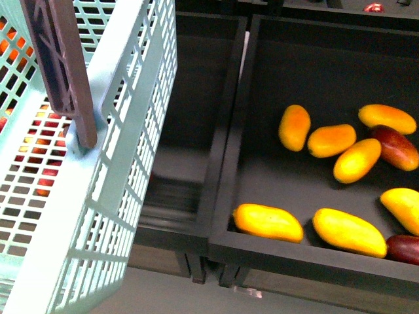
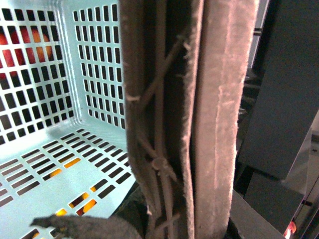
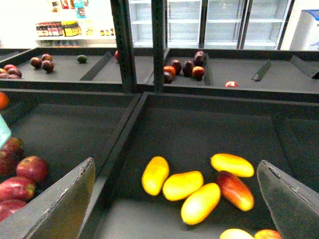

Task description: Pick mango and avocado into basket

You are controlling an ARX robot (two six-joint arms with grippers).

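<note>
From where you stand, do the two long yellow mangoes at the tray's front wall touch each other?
Apart. The front view shows a narrow strip of dark tray floor between the left mango and the right mango.

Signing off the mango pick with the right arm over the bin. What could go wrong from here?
1. The mangoes lie touching, with a red fruit against them; the open right fingers may catch two or the wrong one.
2. The basket looks tilted, left of the bin; a dropped mango could roll against its wall.
3. No avocado shows in this bin, so that pick likely needs a longer reach.
</note>
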